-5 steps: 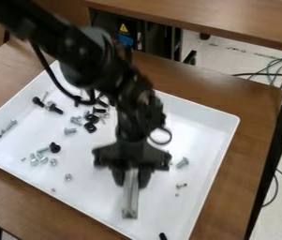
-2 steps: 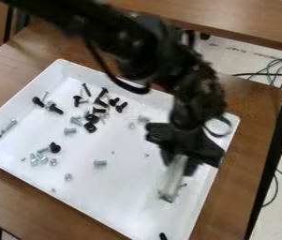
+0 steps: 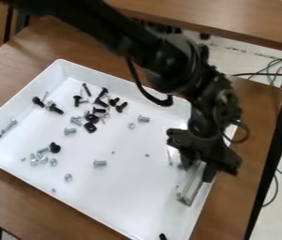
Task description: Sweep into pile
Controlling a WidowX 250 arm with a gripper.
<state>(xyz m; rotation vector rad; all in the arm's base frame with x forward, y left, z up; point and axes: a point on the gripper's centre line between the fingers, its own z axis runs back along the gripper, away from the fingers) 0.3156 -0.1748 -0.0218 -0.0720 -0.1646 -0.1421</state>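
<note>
And here's the end effector (image 3: 198,169), over at the right of the white tray (image 3: 130,199), closed on a grey bar (image 3: 192,187) that slants down to the tray's floor, right beside the side wall! Black screws (image 3: 91,127) bunch up toward the far left, silver bolts (image 3: 34,160) huddle near the left wall, and one lone bolt (image 3: 100,163) lies mid-tray. Underneath it all, the brown wooden counter (image 3: 40,199).

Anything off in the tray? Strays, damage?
One stray: a black piece sits alone by the near edge of the white tray, well away from the black hardware. No obvious damage; the scatter seems normal for an unfinished sweep.
</note>
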